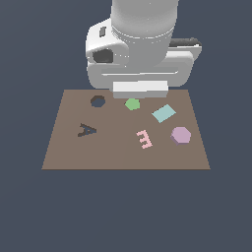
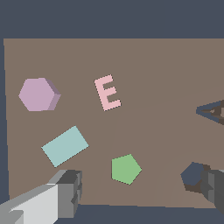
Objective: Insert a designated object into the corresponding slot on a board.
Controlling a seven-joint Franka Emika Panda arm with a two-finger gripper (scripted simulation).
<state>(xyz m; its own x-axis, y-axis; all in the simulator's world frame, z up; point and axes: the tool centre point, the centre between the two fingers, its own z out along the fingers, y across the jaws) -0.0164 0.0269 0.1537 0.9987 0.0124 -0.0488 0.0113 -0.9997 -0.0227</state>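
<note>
While the gripper (image 2: pixel 140 197) hangs with fingers apart, the lilac block (image 1: pixel 180 135) sits near the board's (image 1: pixel 64 152) right edge, its hole (image 1: pixel 98 101) vacant far left.

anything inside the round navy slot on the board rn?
Nothing visible inside the slot: just dark navy floor, empty in the exterior view. In the wrist view one claw finger covers its edge, so that sliver can't be checked. The lilac block sits apart on the board.

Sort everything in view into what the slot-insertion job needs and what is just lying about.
Needed:
- thick lilac-purple hexagonal block
- dark navy polygonal slot
- flat brown rectangular board
- open gripper

Lying about:
- flat green pentagon
- pale teal rectangle
- pink letter E
- dark A-shaped cutout
</note>
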